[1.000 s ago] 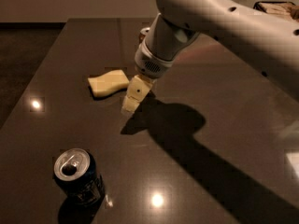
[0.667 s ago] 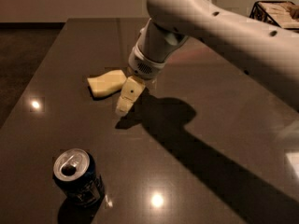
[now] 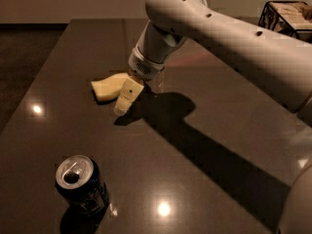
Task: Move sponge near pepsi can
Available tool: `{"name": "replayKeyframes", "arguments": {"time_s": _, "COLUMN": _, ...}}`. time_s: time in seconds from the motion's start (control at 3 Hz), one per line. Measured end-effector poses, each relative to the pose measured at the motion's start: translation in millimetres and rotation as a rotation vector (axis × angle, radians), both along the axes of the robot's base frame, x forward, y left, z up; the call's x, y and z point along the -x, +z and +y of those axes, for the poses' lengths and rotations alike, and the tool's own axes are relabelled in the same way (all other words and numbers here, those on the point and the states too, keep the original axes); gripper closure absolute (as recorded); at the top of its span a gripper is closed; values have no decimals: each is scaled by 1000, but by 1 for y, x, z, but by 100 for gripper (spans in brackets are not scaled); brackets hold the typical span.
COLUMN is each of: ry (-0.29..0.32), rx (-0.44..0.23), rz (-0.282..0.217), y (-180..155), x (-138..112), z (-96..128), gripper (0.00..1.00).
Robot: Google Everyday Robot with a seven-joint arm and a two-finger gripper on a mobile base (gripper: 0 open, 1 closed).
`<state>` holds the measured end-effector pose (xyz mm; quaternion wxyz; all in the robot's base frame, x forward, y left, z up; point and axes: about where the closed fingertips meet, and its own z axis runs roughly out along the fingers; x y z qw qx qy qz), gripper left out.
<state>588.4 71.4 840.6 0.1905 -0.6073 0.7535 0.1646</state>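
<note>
No text readable, pale markings on the pepsi can illegible, gripper low over the counter, just beside the sponge

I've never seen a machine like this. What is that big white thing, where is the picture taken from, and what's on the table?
The white tube is a robot's single arm, reaching in from the right. One camera looks down on a dark glossy table; where it is mounted is unknown. At the arm's tip the cream gripper hangs low beside a pale yellow, wavy-edged sponge; nothing is plainly held. Nearer the camera, a dark blue drinks can with a silver top stands upright, apart from both.
</note>
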Motion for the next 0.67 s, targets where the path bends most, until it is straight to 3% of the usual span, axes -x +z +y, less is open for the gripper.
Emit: {"name": "replayKeyframes", "arguments": {"time_s": 0.67, "ry": -13, "rx": -10, "rz": 5, "y": 4, "x": -3, "z": 12, "gripper": 47}}
